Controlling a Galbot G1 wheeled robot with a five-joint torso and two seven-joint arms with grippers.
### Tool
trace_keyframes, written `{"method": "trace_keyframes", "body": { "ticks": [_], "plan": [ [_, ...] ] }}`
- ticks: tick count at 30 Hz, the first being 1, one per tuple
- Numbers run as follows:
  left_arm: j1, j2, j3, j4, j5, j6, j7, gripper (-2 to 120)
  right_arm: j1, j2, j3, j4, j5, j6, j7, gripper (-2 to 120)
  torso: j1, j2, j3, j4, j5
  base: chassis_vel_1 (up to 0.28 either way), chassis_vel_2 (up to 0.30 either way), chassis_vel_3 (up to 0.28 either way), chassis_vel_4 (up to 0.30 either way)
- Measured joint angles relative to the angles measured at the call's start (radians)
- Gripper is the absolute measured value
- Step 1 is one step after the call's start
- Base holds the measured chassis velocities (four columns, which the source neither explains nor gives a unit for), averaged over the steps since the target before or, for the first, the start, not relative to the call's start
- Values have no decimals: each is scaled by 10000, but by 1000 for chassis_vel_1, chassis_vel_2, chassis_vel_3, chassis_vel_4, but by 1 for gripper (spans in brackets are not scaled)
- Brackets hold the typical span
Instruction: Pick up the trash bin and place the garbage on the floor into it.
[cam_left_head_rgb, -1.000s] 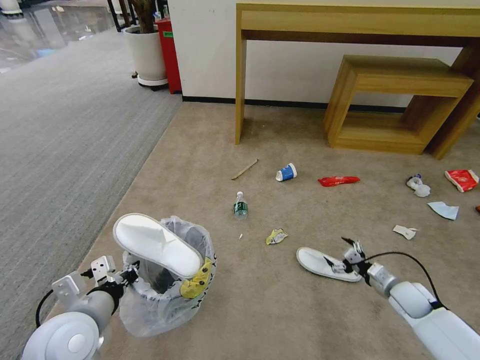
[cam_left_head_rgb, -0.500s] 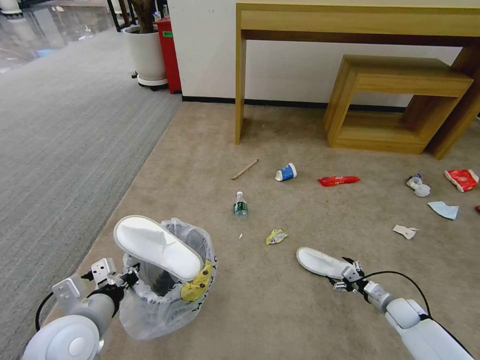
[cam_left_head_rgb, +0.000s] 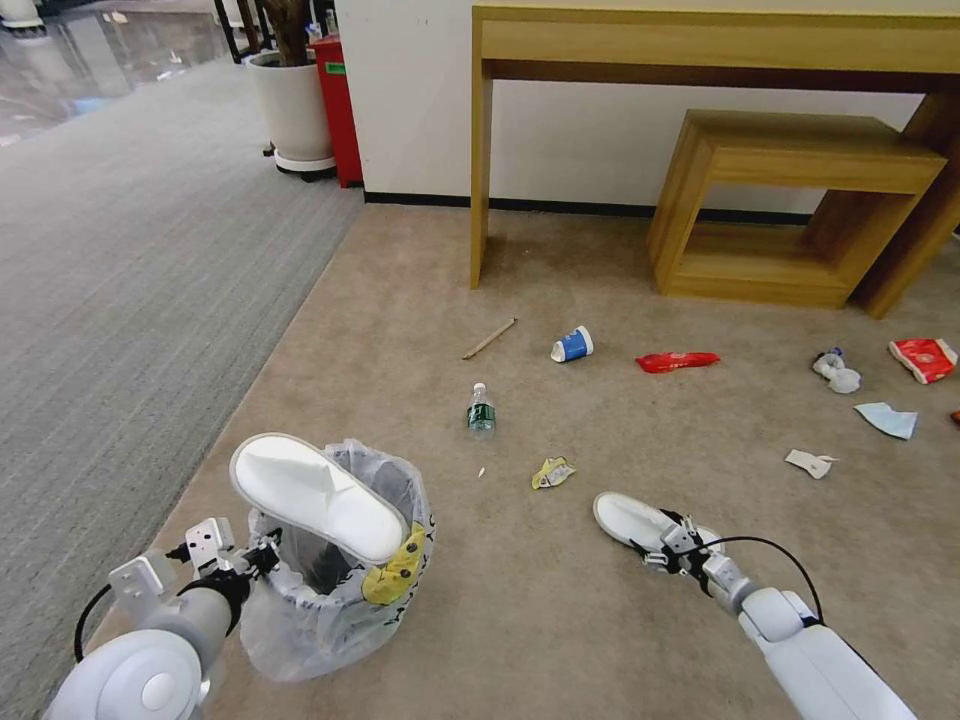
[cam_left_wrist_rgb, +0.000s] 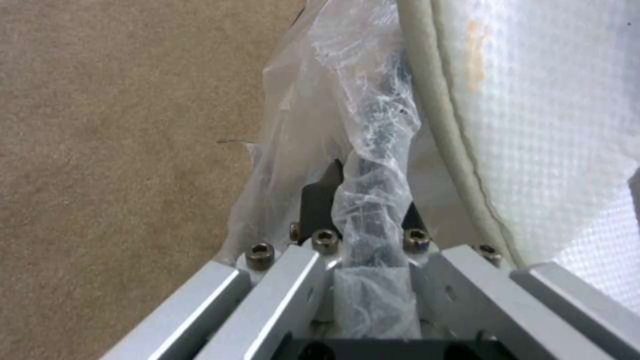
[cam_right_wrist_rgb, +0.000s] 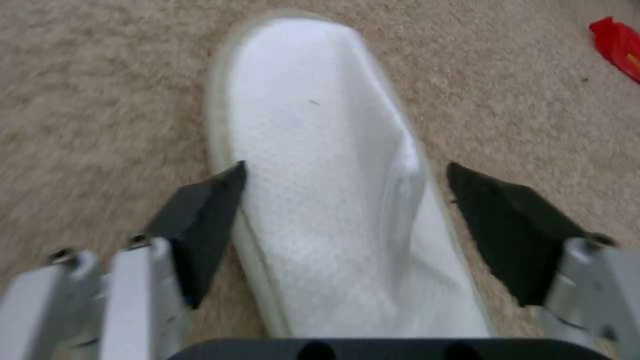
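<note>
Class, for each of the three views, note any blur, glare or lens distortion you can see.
Head view: wide-angle bowing of the wooden table, glare on the shiny far floor. Right wrist view: motion blur on carpet and slipper. Left wrist view: close gripper hardware soft, bag fairly sharp.

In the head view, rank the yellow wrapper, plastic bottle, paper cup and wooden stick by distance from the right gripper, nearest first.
From the right gripper, over a slipper:
1. Yellow wrapper, just ahead-left.
2. Plastic bottle, farther left.
3. Paper cup, ahead.
4. Wooden stick, beyond the bottle, farthest.

text: none legible | trash bin (cam_left_head_rgb: 335, 600) bag: black lettering, too small to read
</note>
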Motion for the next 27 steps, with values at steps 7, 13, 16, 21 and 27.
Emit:
{"method": "trace_keyframes", "body": {
  "ticks": [7, 13, 16, 21, 27],
  "plan": [
    [-2, 71, -8, 63, -10, 0, 15, 1, 76, 24, 40, -96, 114, 96, -13, 49, 0, 0, 0, -2, 1, 0, 0, 0, 0],
    [-54, 73, 21, 161, -12, 0, 20, 1, -13, -245, 33, 266, 545, 102, -75, 24, 0, 0, 0, -1, 0, 0, 0, 0, 0],
    [-66, 70, 26, 174, -12, 0, 23, 1, -46, -355, 19, 412, 753, 62, -138, 15, 0, 0, 0, -1, 1, 0, 0, 0, 0],
    [-69, 68, 29, 174, -15, 0, 25, 1, -53, -431, 23, 448, 906, 27, -193, 0, 0, 0, 0, -1, 0, 0, 0, 0, 0],
    [-77, 26, 64, 183, -7, 0, 26, 1, -195, -421, 160, 306, 958, 31, -171, 0, 0, 0, 0, -1, 0, 0, 0, 0, 0]
  ]
}}
